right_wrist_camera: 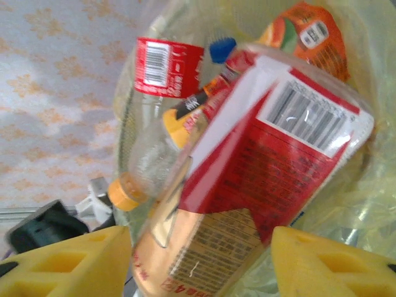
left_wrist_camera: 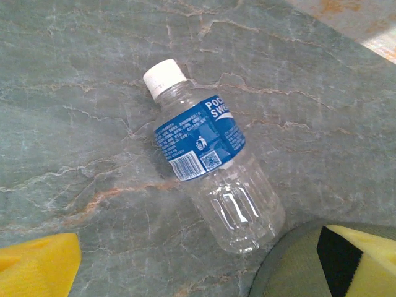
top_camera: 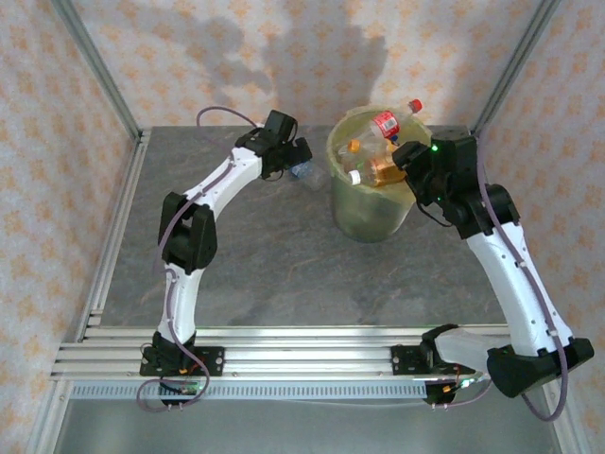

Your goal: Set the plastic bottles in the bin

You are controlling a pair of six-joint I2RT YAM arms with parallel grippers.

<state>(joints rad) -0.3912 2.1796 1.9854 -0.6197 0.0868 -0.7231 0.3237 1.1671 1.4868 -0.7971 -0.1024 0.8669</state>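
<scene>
The yellow-green bin (top_camera: 364, 216) stands at the back middle of the table, piled with several bottles; a red-labelled one (top_camera: 385, 123) sticks up over its rim. My right gripper (top_camera: 405, 161) hangs over the bin's right rim, opening on a bottle with a red and gold label (right_wrist_camera: 247, 185), which spans the gap between the yellow fingers (right_wrist_camera: 62, 263). Left of the bin, a clear bottle with a blue label and white cap (left_wrist_camera: 207, 154) lies on the table. My left gripper (top_camera: 301, 156) hovers open above it, with the bottle's base near the right finger (left_wrist_camera: 365, 263).
Inside the bin a clear bottle with an orange cap (right_wrist_camera: 142, 167), a red-labelled bottle (right_wrist_camera: 167, 68) and an orange-labelled one (right_wrist_camera: 309, 31) rest against the yellowish bag (right_wrist_camera: 365, 185). Patterned walls and metal posts (top_camera: 99, 66) close in the grey marbled table (top_camera: 265, 265).
</scene>
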